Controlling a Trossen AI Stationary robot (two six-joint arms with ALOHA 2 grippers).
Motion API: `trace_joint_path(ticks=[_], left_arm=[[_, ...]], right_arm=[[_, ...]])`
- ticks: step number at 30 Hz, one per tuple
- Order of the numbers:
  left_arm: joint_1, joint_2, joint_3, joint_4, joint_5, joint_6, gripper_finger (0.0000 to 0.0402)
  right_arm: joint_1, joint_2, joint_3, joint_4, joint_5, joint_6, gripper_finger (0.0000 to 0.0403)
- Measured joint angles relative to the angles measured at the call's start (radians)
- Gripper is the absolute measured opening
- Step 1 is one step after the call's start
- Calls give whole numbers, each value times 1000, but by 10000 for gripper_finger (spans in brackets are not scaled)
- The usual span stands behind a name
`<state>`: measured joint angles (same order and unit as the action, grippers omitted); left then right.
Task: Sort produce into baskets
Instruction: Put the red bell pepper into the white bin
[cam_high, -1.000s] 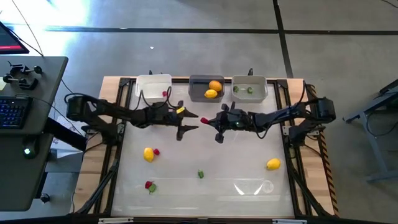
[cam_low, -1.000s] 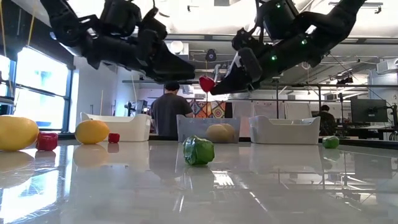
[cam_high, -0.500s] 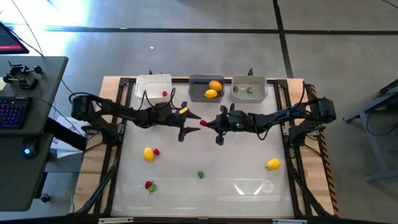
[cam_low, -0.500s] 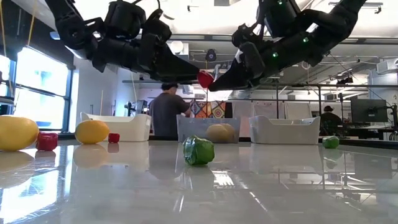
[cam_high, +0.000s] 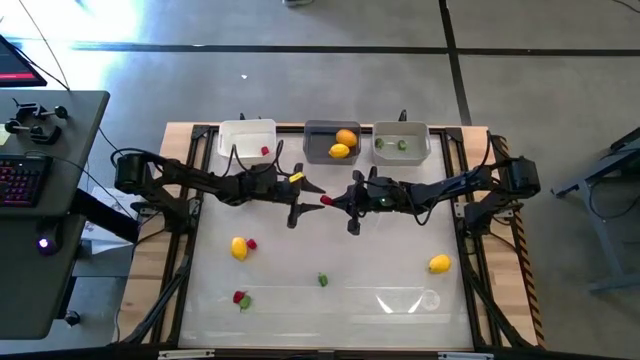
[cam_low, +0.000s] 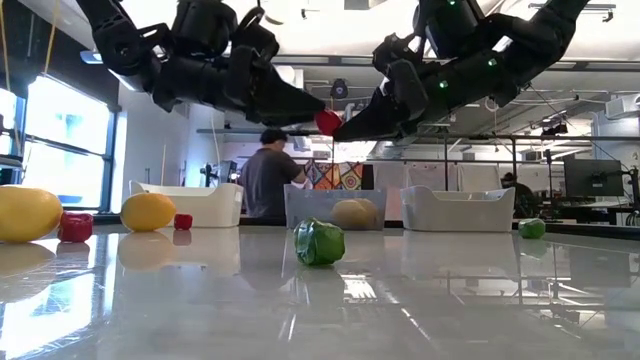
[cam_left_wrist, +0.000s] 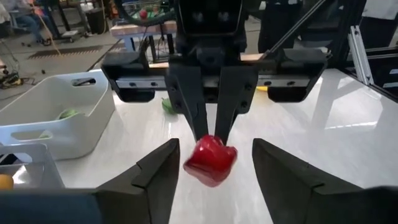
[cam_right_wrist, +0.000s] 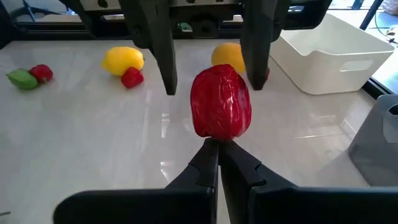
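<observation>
My right gripper (cam_high: 334, 200) is shut on a red berry-like piece (cam_high: 326, 200), high over the table's middle. It also shows in the low view (cam_low: 327, 121). My left gripper (cam_high: 311, 198) is open. Its two fingers (cam_left_wrist: 158, 177) stand on either side of the red piece (cam_left_wrist: 210, 160) without touching it, as the right wrist view (cam_right_wrist: 163, 59) also shows. At the far edge stand the white basket (cam_high: 232, 135), the dark grey basket (cam_high: 318, 140) and the light grey basket (cam_high: 418, 140). My right gripper pinches the red piece by the end nearest to it (cam_right_wrist: 217, 135), only at the free ends of its two fingers (cam_low: 352, 122). The fingers come from the table's right, slanting a little down. The piece sticks out beyond the fingertips, lifted clear of the table.
On the table lie a yellow fruit (cam_high: 239, 247) with a red bit beside it, a red and a green bit (cam_high: 240, 298), a green bit (cam_high: 322, 280) and a yellow fruit (cam_high: 439, 264). The baskets hold a red bit, orange and yellow fruits (cam_high: 344, 142), and green bits.
My left gripper has gone only slightly toward the table's right, and its open fingers stand around the red piece. My right gripper has raised the piece a little and brought it slightly toward the left gripper.
</observation>
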<state>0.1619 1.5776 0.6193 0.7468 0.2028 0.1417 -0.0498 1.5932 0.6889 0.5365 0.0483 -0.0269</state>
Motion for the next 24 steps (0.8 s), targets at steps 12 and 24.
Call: trace_joint_path(ticks=[12, 24], left_arm=[[0, 0, 0, -3, 30, 6, 125], [1, 0, 0, -1, 32, 19, 79]], right_arm=[[0, 0, 0, 0, -1, 0, 0], [0, -1, 0, -40, 0, -34, 54]])
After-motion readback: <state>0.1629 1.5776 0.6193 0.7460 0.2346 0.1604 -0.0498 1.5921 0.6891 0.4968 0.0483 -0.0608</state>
